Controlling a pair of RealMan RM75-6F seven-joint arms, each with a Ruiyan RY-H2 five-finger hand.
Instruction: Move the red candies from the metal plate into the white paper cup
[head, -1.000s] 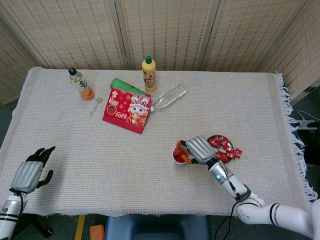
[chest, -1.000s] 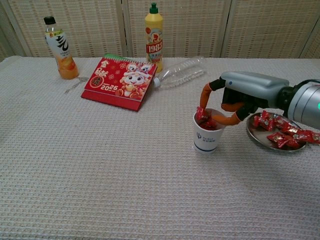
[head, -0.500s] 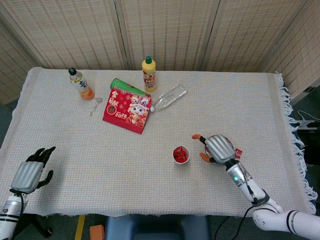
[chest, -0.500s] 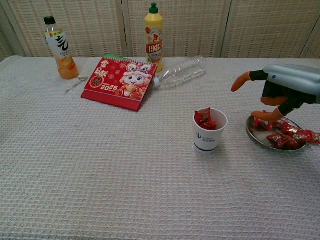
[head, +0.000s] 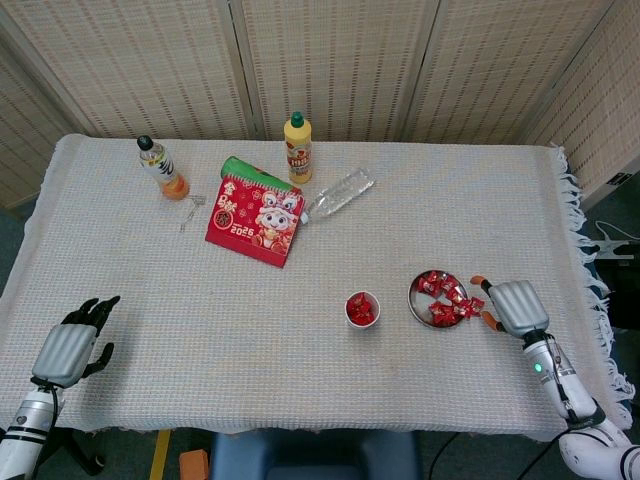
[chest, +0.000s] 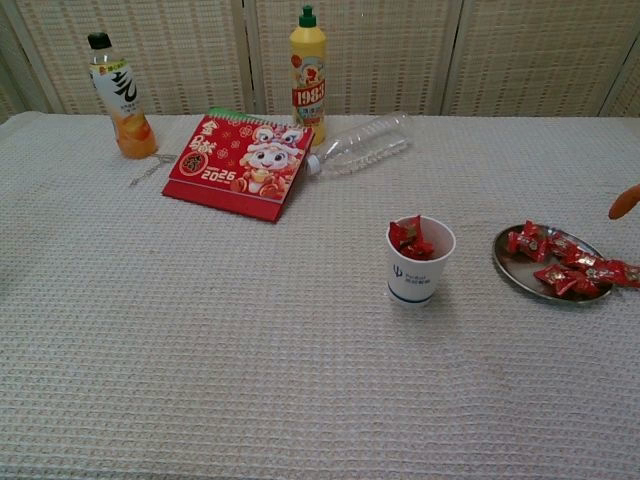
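Several red candies (head: 446, 301) lie heaped in the metal plate (head: 415, 300), just beside the right hand (head: 514, 306) on its inner side; its orange-tipped fingers (head: 479, 282) are spread and hold nothing. Beyond the plate, further inward, stands the white paper cup (chest: 417, 265), partly filled. The left hand (head: 68, 345) rests open, well apart at the table (head: 450, 220) edge. Woven cloth surface; cane screens behind.

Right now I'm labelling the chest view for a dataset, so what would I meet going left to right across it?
Orange drink bottle → red calendar → yellow bottle → clear empty bottle → white paper cup holding red candies → metal plate of red candies → a fingertip of the right hand at the edge.
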